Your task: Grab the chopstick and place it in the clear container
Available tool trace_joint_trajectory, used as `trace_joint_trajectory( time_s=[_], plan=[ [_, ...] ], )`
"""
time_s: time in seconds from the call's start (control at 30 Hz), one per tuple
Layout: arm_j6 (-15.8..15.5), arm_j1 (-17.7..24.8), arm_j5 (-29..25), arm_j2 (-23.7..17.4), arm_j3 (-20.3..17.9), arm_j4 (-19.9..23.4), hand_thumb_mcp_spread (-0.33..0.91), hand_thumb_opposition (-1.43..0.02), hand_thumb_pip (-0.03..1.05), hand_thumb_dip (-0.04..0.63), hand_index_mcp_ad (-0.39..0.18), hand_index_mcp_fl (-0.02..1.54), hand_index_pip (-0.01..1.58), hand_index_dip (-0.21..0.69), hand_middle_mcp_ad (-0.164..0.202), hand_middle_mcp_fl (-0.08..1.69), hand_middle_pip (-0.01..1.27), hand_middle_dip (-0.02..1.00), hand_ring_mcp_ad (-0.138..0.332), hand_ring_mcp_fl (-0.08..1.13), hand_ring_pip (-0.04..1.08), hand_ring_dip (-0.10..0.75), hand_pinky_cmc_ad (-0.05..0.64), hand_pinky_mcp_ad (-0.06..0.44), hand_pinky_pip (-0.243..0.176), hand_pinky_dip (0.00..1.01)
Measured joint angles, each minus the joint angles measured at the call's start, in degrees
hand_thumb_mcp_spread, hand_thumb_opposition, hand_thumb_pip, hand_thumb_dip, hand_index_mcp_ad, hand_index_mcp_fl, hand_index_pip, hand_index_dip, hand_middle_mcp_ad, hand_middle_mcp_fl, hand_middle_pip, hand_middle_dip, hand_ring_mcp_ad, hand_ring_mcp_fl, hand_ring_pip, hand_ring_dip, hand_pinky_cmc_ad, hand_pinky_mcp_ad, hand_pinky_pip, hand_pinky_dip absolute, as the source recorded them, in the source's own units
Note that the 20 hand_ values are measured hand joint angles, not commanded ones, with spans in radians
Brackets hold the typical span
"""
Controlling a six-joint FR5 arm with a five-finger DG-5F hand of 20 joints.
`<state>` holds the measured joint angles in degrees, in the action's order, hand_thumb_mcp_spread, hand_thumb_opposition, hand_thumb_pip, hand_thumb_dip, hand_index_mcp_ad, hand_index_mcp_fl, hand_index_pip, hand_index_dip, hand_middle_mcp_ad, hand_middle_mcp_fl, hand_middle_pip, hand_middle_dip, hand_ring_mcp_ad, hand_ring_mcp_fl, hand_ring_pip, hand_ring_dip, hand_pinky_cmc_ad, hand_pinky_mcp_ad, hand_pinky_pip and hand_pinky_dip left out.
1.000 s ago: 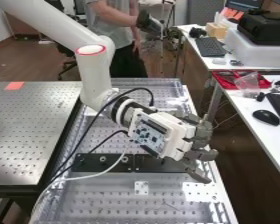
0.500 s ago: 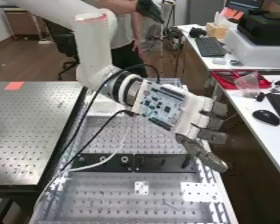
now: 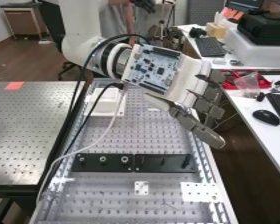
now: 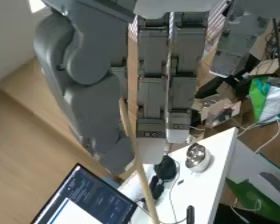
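Note:
In the high view the hand hangs above the bench's right side, raised well clear of the surface, with its thumb extended to the lower right. In the wrist view a thin tan chopstick runs between the thumb's end and the fingers of the hand, which pinch it. One end lies inward beside the fingers, and the rest sticks out past the fingertips. A pale, whitish container stands on the perforated bench, left of the hand and below the wrist, partly crossed by cables.
A black mounting strip and a small white plate lie on the bench. Cables loop down from the arm. A side table at the right carries a red tray, a mouse and keyboards.
The hand has risen and moved toward the bench's far end, turning so the thumb points to the lower right. The pale container and the black strip have come more into view.

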<state>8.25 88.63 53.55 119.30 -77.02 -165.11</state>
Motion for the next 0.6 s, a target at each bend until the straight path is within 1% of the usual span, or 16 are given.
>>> trace_joint_trajectory(
  time_s=[0.17,0.27,0.47,0.6],
  plan=[
    [1.27,2.05,-2.42,-1.79,-1.29,-2.82,0.66,-1.04,0.53,0.262,-0.133,0.94,1.02,0.016,0.054,1.14,0.55,0.65,0.024,0.91,0.09,0.543,0.347,0.286,0.002,0.18],
    [2.03,3.80,-4.86,-2.81,-2.01,-4.26,0.66,-1.04,0.53,0.262,-0.133,0.94,1.00,0.019,0.051,1.14,0.54,0.65,0.024,0.91,0.09,0.543,0.344,0.286,0.002,0.19],
    [2.15,8.07,-10.24,-4.28,-2.60,-6.25,0.66,-1.05,0.53,0.262,-0.133,0.94,1.00,0.019,0.051,1.14,0.55,0.65,0.024,0.91,0.09,0.543,0.346,0.286,0.000,0.20],
    [2.22,11.97,-14.26,-4.79,-2.11,-8.27,0.66,-1.05,0.53,0.262,-0.133,0.94,1.00,0.019,0.051,1.14,0.55,0.65,0.024,0.91,0.09,0.543,0.346,0.286,0.003,0.21]
  ],
)
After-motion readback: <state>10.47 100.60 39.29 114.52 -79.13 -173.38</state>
